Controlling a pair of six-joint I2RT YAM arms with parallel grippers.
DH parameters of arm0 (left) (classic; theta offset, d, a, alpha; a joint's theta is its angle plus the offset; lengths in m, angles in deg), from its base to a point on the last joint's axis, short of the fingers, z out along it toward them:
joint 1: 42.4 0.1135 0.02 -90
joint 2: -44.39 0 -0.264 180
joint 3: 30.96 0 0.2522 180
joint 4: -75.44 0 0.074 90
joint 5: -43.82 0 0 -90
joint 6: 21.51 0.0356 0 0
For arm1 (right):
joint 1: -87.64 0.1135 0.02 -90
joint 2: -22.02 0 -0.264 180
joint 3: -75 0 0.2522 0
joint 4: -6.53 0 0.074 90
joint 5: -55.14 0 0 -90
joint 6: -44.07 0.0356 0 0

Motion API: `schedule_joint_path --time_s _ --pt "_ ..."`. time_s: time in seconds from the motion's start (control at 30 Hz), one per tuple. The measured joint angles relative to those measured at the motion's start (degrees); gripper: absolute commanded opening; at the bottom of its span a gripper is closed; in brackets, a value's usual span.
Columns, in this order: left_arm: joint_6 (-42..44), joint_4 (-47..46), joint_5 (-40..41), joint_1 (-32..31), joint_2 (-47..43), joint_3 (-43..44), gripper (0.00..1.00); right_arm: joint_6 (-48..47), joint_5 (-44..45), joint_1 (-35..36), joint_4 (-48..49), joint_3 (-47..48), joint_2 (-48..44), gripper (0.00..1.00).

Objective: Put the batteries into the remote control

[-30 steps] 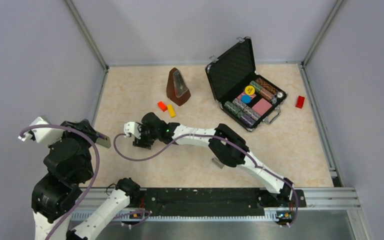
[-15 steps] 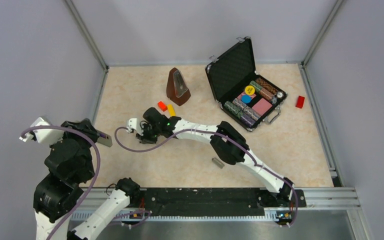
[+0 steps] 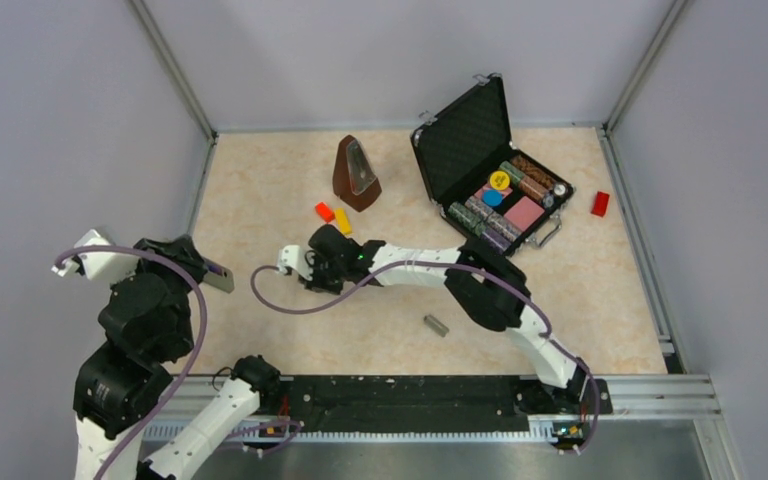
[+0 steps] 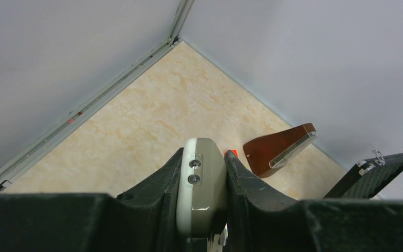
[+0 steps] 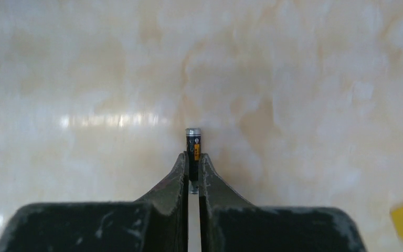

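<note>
One battery (image 5: 192, 140), small and dark with a shiny cap and a little orange mark, was pinched between the two fingers of the right gripper (image 5: 193, 157). The fingers were pressed almost together on it, because the battery was so thin. Its capped end poked out past the fingertips, which I think was so that end could go into the remote first. I could not tell if it was touching the table (image 3: 580, 290) or just above it. The remote control (image 4: 202, 189) was over on the left side, squeezed between the fingers of the left gripper (image 4: 204, 153). It was held up off the table with its grey back and two little screws showing. That looked like the right way to hold it, since the batteries go in the back and the other arm needs something steady to push against. The two grippers were well apart, so the battery had to be carried across. A small grey piece (image 3: 435, 325) lay alone on the table near the right arm; it was too small to say what it was. Farther back stood a brown metronome (image 3: 356, 173), a red block (image 3: 324, 211), a yellow block (image 3: 342, 221) and an open black case (image 3: 465, 135), all out of the way.
</note>
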Motion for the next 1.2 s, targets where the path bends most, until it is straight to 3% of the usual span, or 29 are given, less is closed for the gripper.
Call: schedule_joint_path --time_s 0.27,0.43,0.57,0.77,0.9,1.03,1.2 --pt "-1.2 -2.08 -6.75 0.0 2.05 -2.69 0.0 -4.7 2.97 -2.19 -7.02 -28.2 -23.54 0.0" --pt "-3.1 -3.85 -11.19 0.0 3.19 -6.27 0.0 -10.21 2.47 -5.9 -11.76 -38.03 -33.88 0.0" --pt "-4.17 -4.85 -13.73 0.0 3.72 -8.48 0.0 -12.76 3.74 -7.69 -14.4 -38.95 -34.18 0.03" --pt "-4.72 -6.86 -15.58 0.0 5.18 -9.53 0.0 -14.93 5.77 -7.89 -16.33 -39.41 -34.14 0.33" --pt "-4.5 -7.45 -16.06 0.0 5.97 -9.53 0.0 -14.56 8.02 -7.91 -16.44 -39.36 -33.92 0.42" --pt "-4.02 -7.74 -16.24 0.0 6.51 -9.53 0.0 -11.32 8.63 -8.24 -16.94 -38.64 -33.83 0.43" --pt "-3.72 -8.04 -16.22 0.0 6.73 -9.53 0.0 0.2 9.88 -9.53 -16.9 -33.97 -35.23 0.44"
